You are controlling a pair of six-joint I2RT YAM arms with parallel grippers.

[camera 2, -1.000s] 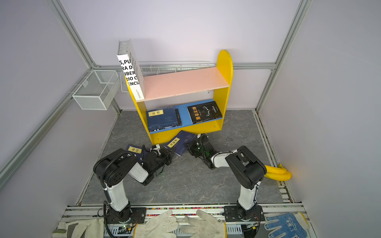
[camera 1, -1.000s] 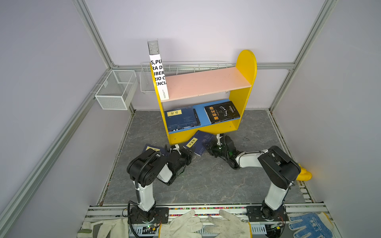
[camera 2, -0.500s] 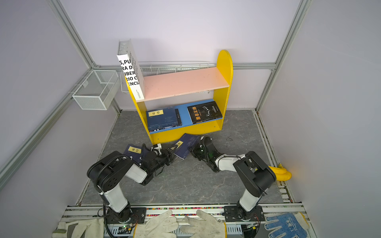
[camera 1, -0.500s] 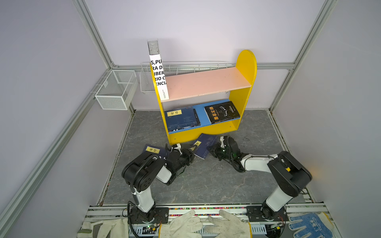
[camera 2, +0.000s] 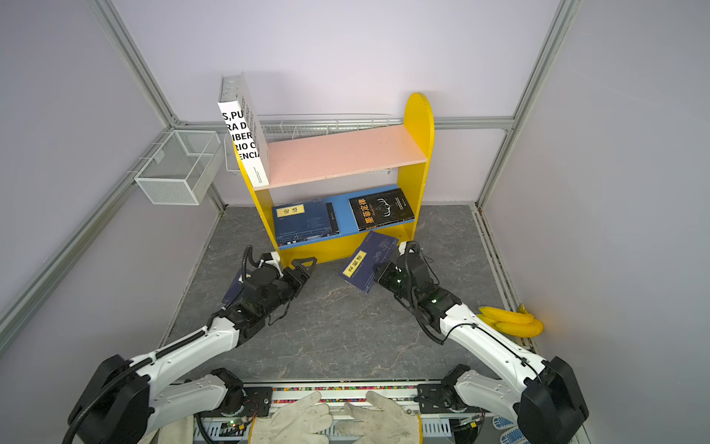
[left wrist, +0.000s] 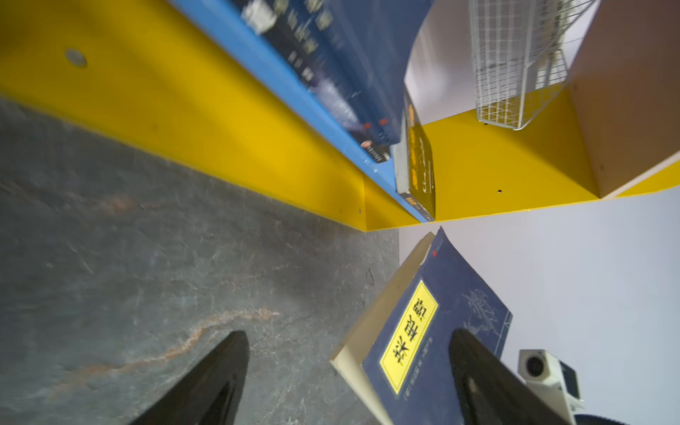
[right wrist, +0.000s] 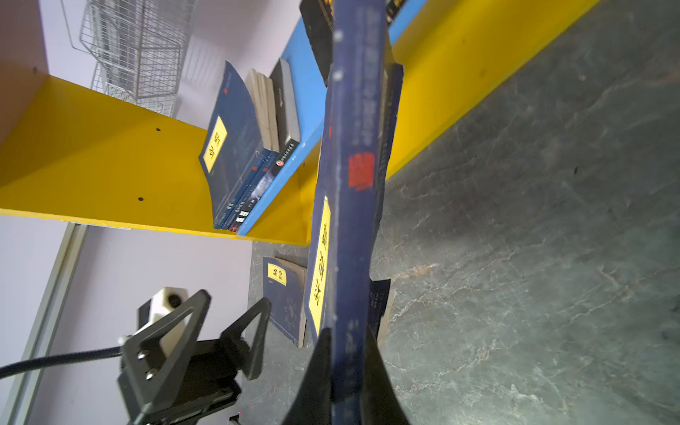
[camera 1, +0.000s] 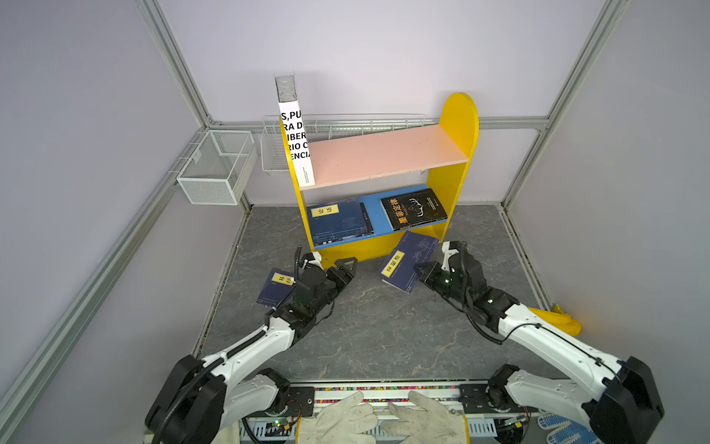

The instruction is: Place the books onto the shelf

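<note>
Behind the left arm [camera 2: 192, 346] — a navy book [camera 2: 233, 289] lies half-hidden.

White upright book [camera 1: 297, 146] on pink board [camera 1: 384, 153]: cut-off black lines "S,PU / RA D / IBER / RIO C / ENCIA". On blue board [camera 1: 374, 217]: black paperback [camera 1: 415, 207], orange title 墨菲定律; navy paperback [camera 1: 338, 221], yellow label 论语. Navy paperback flat on grey floor [camera 1: 274, 288]: yellow label 易经; tilted navy paperback [camera 1: 407, 261]: yellow label, not surely legible.

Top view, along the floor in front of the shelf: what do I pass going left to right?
The flat navy book on the floor → the open left gripper → the tilted navy book → the right gripper, shut on that book's edge → the bananas by the right wall.
</note>
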